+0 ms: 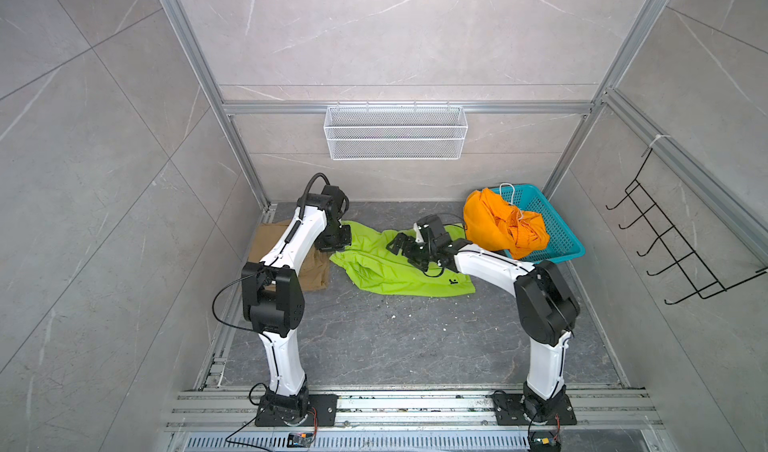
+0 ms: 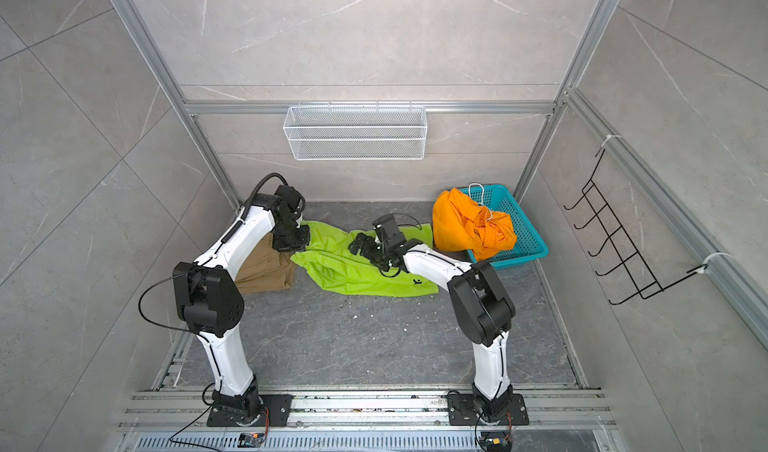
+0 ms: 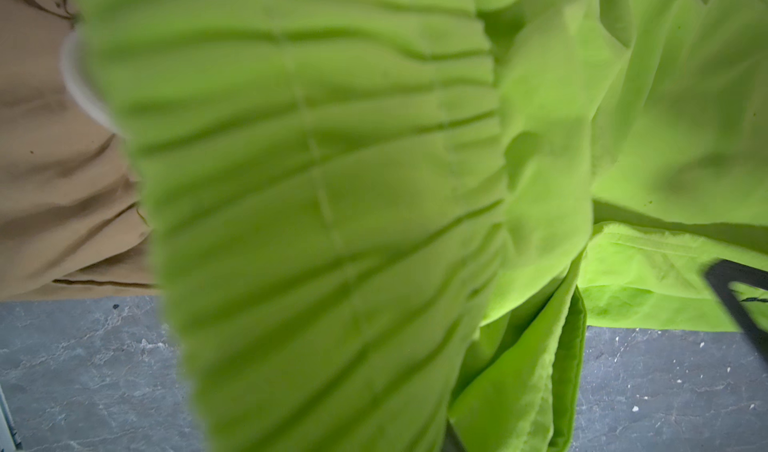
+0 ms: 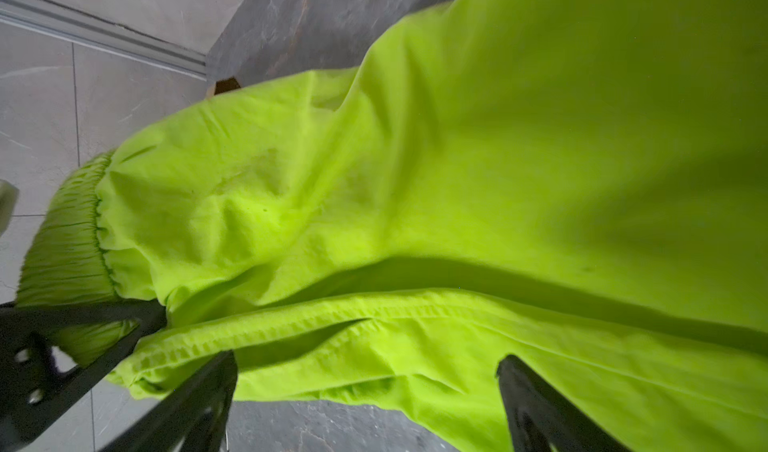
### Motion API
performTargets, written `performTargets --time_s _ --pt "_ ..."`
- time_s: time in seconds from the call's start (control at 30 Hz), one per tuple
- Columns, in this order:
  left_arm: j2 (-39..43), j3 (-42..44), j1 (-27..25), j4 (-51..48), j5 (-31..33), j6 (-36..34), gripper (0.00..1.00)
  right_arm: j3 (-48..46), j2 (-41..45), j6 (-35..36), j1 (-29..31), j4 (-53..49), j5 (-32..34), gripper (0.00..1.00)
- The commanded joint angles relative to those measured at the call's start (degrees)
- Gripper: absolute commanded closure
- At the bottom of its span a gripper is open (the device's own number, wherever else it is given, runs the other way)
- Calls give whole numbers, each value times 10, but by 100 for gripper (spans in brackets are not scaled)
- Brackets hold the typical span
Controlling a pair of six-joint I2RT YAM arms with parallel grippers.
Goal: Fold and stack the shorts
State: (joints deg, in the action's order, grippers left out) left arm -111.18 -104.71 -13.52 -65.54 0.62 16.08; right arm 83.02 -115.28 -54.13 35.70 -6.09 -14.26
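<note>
Lime green shorts [image 1: 386, 272], long axis left-right, waistband at left pincer [image 1: 337, 244].

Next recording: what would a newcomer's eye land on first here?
The lime green shorts, crumpled across the middle of the table: the left gripper is shut on their waistband end, and the right gripper stands open at their middle. Next, the orange shorts, heaped over the left side of the teal basket at the back right. The khaki shorts lie partly hidden under the left arm.
</note>
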Motion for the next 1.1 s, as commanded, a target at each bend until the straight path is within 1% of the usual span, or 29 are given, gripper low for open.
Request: performTargets --time_s 0.0,0.1,0.2,0.27,0.33,0.4,0.47,0.57,0.63,0.7,0.83,0.93,1.0,1.07 --pt "21 -22 0 -25 24 -24 100 19 -52 -52 17 19 39 0" --pt "24 -23 0 -34 36 -31 100 -4 -78 -65 30 51 49 0" --pt "30 -22 5 -39 45 -38 100 -33 -89 -75 35 79 44 0" --pt "34 -25 7 -46 60 -44 100 -52 -80 -85 37 100 30 0" --pt "37 -33 9 -55 87 -53 100 -65 -56 -74 36 104 16 0" --pt "37 -45 11 -66 112 -67 100 -71 -20 -45 34 88 19 0" --pt "33 -66 11 -77 132 -81 100 -70 15 -18 24 49 27 0" --pt "23 -103 9 -92 136 -88 100 -69 50 16 -7 -3 34 0" --pt "9 -140 5 -109 131 -88 100 -62 54 40 -36 -45 39 0" --pt "-10 -178 -4 -128 129 -89 100 -53 41 58 -69 -73 24 0" --pt "-55 -253 -39 -173 155 -94 100 -36 13 89 -107 -101 7 0" --pt "-89 -299 -62 -198 173 -91 100 -25 -3 87 -112 -98 -4 0" --pt "-108 -323 -74 -211 179 -89 100 -18 -9 62 -112 -84 -18 0" --pt "-118 -328 -83 -215 180 -85 100 -10 -11 20 -108 -45 -33 0"
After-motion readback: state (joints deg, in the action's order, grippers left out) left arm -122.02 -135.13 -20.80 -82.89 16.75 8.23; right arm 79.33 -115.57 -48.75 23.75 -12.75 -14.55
